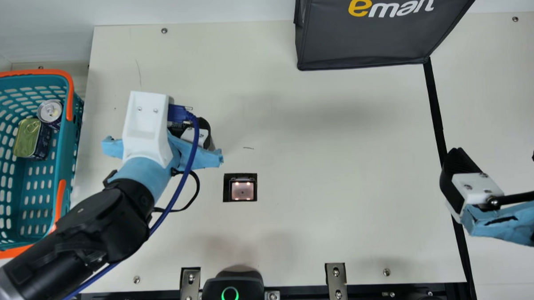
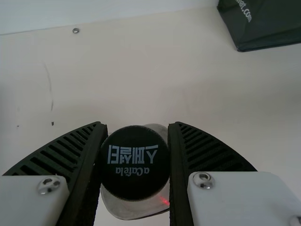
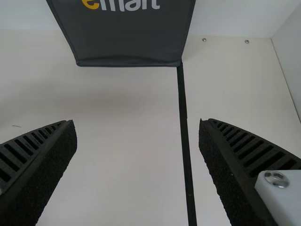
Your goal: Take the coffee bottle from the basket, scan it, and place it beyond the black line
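Over the table's left part in the main view is my left gripper point(image 1: 199, 130), partly hidden by its own wrist. In the left wrist view, my left gripper point(image 2: 135, 160) is shut on the coffee bottle point(image 2: 134, 165), its dark printed cap between the two fingers; a red light spot falls on the pale body below the cap. My right gripper point(image 1: 500, 157) stands open at the right in the main view; in the right wrist view my right gripper point(image 3: 138, 127) has nothing between its fingers. The black line point(image 1: 435, 113) runs down the table's right part. The teal basket point(image 1: 65, 152) is at the far left.
A lit scanner window point(image 1: 242, 189) is set in the table, right of and below my left gripper in the main view. A dark bag point(image 1: 361, 40) stands at the back by the line's end. Two cans point(image 1: 50, 112) lie in the basket. A black device point(image 1: 233, 291) sits at the front edge.
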`<state>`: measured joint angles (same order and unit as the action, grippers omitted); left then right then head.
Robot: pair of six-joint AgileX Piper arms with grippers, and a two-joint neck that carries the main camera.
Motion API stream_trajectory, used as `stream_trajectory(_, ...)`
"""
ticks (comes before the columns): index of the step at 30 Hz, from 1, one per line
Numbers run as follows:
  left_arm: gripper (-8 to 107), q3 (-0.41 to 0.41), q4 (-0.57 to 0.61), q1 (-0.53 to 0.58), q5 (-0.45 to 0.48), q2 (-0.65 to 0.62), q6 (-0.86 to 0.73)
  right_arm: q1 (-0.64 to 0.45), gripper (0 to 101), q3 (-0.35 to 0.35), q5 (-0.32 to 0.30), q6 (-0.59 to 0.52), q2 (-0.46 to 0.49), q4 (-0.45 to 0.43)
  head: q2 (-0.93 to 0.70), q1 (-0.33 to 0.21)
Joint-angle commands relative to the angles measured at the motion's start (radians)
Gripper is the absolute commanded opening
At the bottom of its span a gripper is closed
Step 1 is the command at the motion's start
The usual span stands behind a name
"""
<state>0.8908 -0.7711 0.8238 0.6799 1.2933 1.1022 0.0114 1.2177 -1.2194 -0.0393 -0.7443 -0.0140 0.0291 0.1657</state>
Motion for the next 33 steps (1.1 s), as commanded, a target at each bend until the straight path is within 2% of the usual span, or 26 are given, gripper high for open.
stream_trajectory(1, 10, -0.002, 0.012, -0.008, -0.021, -0.007, -0.053, 0.0, 91, 0.0, 0.0, 0.0, 0.0, 0.0, -0.002, -0.027)
stream_trajectory(8, 10, -0.013, 0.088, -0.032, -0.105, -0.031, -0.22, 0.0, 91, 0.0, 0.0, 0.0, 0.0, 0.0, -0.002, -0.027)
stream_trajectory(17, 10, -0.008, 0.247, -0.055, -0.184, -0.038, -0.474, 0.0, 91, 0.0, 0.0, 0.0, 0.0, 0.0, -0.002, -0.027)
stream_trajectory(26, 10, 0.005, 0.457, -0.071, -0.216, -0.045, -0.752, 0.0, 91, 0.0, 0.0, 0.0, 0.0, 0.0, -0.002, -0.027)
stream_trajectory(33, 10, 0.026, 0.658, -0.096, -0.199, -0.059, -1.003, 0.0, 91, 0.0, -0.002, 0.0, 0.0, 0.001, -0.002, -0.027)
